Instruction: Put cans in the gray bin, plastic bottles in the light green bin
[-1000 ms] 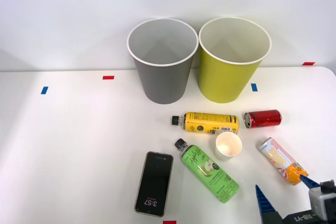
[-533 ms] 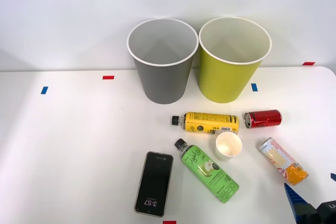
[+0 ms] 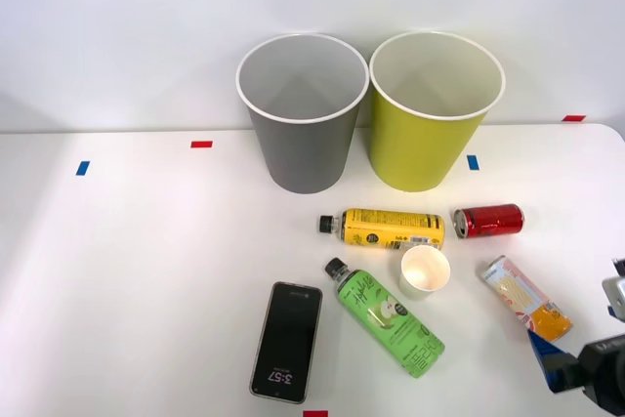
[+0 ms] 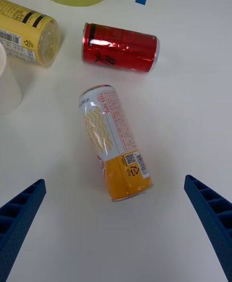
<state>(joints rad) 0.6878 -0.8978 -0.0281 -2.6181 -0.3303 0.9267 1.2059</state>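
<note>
Wrist view shows the tool (image 4: 116, 233) spread wide, orange can (image 4: 115, 141) lying between its fingers; front view has it at 5 o'clock on the worktop (image 3: 137, 271).

Orange-and-white can (image 4: 116, 141) between spread jaws

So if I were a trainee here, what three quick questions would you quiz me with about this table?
1. True or false: the gray bin already holds a can.
2. Which can lies between the right gripper's open fingers in the wrist view: A the red can, B the orange-and-white can?
3. What stands upright between the yellow-label bottle and the orange-and-white can?

Key
1. False; both cans lie on the table.
2. B.
3. The white paper cup.
</note>
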